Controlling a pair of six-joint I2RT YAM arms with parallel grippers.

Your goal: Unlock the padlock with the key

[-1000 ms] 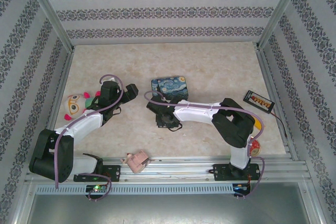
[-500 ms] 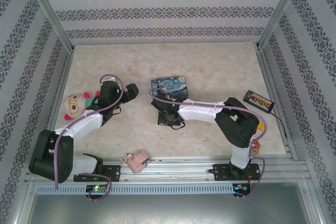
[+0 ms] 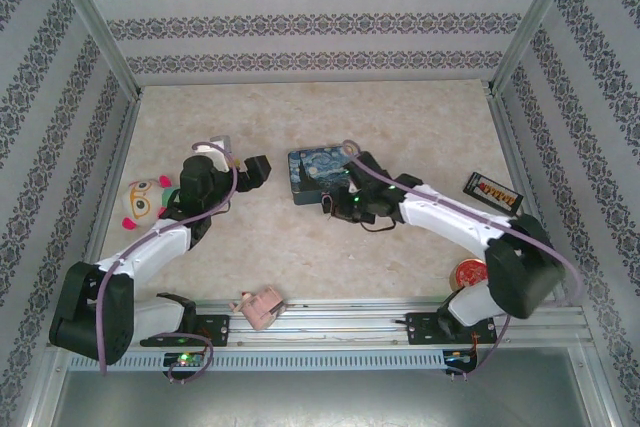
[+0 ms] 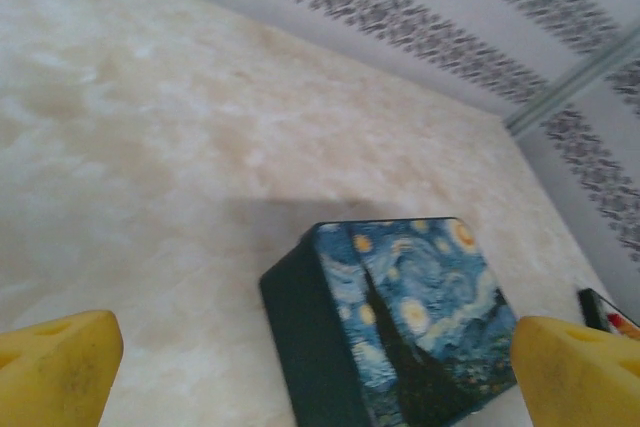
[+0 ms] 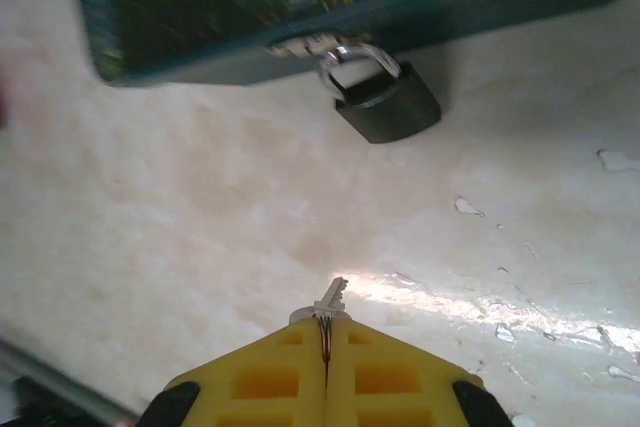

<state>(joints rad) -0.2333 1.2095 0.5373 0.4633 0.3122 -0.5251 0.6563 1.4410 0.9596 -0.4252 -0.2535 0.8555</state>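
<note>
the padlock (image 5: 388, 107) sits against the tin's (image 5: 200, 17) near wall, the key (image 5: 331, 297) before it

My left arm (image 3: 150, 242) stretches forward from its base. Just behind the gripper the wrist turns, so that my left gripper (image 3: 254, 171) points across toward my right arm. Its two yellow fingers (image 4: 55, 362) stand wide apart. My right arm (image 3: 455, 219) bends sharply at the elbow, and the white forearm runs back from my right gripper (image 5: 325, 332), which points toward my left. Its yellow pads (image 5: 270, 382) are pressed together along one seam, pinching the key (image 5: 331, 295), whose tip pokes out just ahead of them.
</note>
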